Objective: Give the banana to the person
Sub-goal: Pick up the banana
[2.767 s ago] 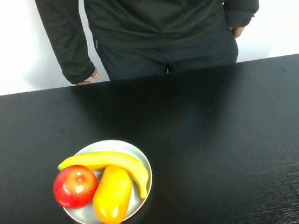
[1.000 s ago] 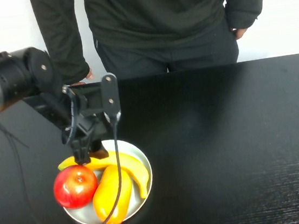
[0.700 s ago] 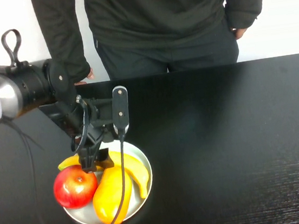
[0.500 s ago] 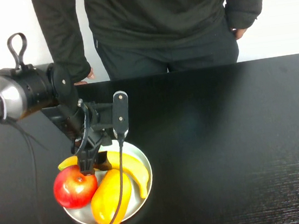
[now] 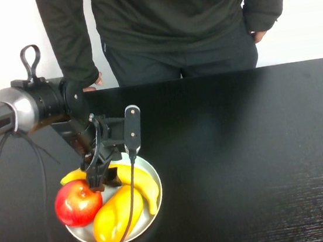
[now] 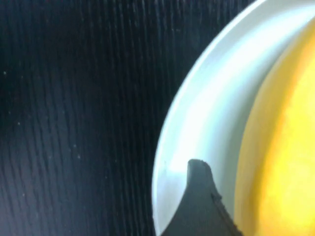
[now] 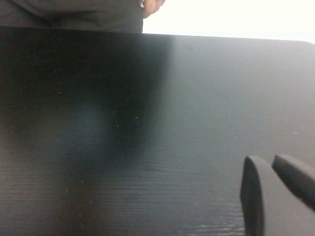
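Observation:
The banana [image 5: 139, 180] lies on a white plate [image 5: 151, 168] at the table's front left, behind a red apple [image 5: 77, 203] and a plump orange-yellow fruit [image 5: 115, 216]. My left gripper [image 5: 99, 177] is down on the banana's left part, open, with its fingers on either side of it. In the left wrist view one dark finger [image 6: 199, 196] rests on the plate [image 6: 197, 113] beside the banana [image 6: 280, 147], with a thin gap between them; the other finger is hidden. The person [image 5: 173, 25] stands behind the far edge. My right gripper [image 7: 269, 162] is shut and empty above bare table.
The left arm's cable [image 5: 132, 195] hangs across the plate and the orange-yellow fruit. The person's hand [image 5: 95, 82] rests at the table's far edge, just behind the left arm. The black table [image 5: 248, 157] stretches to the right.
My left arm came in from the left and lowered its gripper onto the banana. The plate, the apple and the orange-yellow fruit shifted slightly left.

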You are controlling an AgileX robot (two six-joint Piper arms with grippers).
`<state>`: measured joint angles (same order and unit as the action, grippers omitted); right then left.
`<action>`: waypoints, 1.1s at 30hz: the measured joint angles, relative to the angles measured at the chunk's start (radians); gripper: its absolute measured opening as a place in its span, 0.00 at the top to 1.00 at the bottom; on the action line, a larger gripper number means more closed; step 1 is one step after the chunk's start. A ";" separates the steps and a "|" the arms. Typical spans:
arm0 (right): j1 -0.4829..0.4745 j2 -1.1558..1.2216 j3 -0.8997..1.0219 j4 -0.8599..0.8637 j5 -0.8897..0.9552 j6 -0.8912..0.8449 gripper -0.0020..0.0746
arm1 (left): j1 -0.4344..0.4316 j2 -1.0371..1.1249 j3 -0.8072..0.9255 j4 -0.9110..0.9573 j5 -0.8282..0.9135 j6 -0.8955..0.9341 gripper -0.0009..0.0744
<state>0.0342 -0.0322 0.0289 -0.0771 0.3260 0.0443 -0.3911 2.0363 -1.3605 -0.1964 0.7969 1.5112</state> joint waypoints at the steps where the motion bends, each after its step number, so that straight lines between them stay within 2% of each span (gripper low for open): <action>1: 0.000 0.000 0.000 0.000 0.000 0.000 0.98 | 0.000 0.004 0.000 0.000 -0.002 0.002 0.40; 7: 0.000 0.000 0.000 0.000 0.000 0.000 0.98 | 0.000 0.031 -0.002 0.010 -0.002 0.003 0.42; 14: 0.000 0.000 0.000 0.000 0.000 0.000 0.98 | 0.000 0.035 -0.002 0.020 0.000 0.004 0.62; 25: 0.000 0.000 0.000 0.000 0.000 0.000 0.98 | -0.007 -0.044 -0.002 0.027 0.035 -0.004 0.62; 33: 0.000 0.000 0.000 0.000 0.000 0.000 0.98 | -0.010 -0.172 -0.002 0.027 0.156 -0.065 0.62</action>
<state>0.0342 -0.0322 0.0289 -0.0771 0.3260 0.0443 -0.4014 1.8639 -1.3626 -0.1698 0.9528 1.4465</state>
